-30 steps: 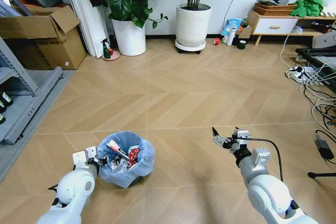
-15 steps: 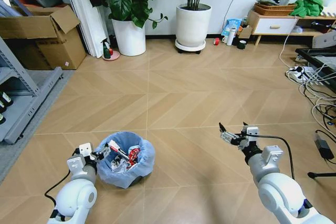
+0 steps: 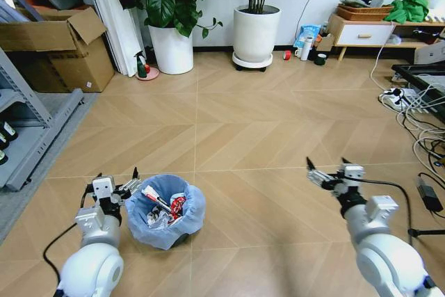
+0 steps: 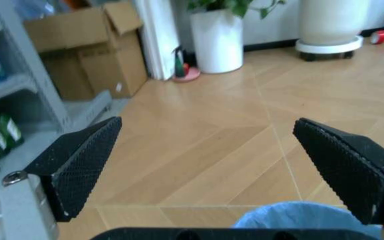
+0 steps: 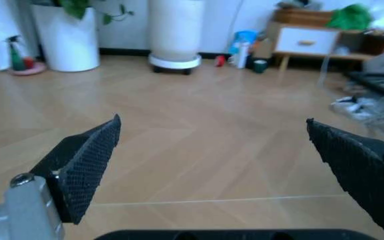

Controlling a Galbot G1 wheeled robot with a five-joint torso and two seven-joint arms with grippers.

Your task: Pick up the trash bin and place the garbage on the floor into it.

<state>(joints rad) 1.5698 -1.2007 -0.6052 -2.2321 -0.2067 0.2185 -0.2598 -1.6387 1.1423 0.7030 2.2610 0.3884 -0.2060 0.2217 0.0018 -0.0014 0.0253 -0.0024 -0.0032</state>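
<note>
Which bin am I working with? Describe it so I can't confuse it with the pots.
Start at the grey metal shelving on the robot's left and come down the wood floor toward the robot. The trash bin sits beside the left gripper. Unlike the tall white plant pots by the wall, it is small, lined with crinkly light-blue plastic and holds litter.

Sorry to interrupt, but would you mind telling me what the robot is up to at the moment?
It is tidying litter into a bin. The trash bin, lined with a light-blue bag, stands on the floor with the garbage inside it. The left gripper sits open right beside the bin's rim, holding nothing. The right gripper hangs open and empty over bare floor, well off to the bin's right. No loose litter lies on the boards near the robot.
</note>
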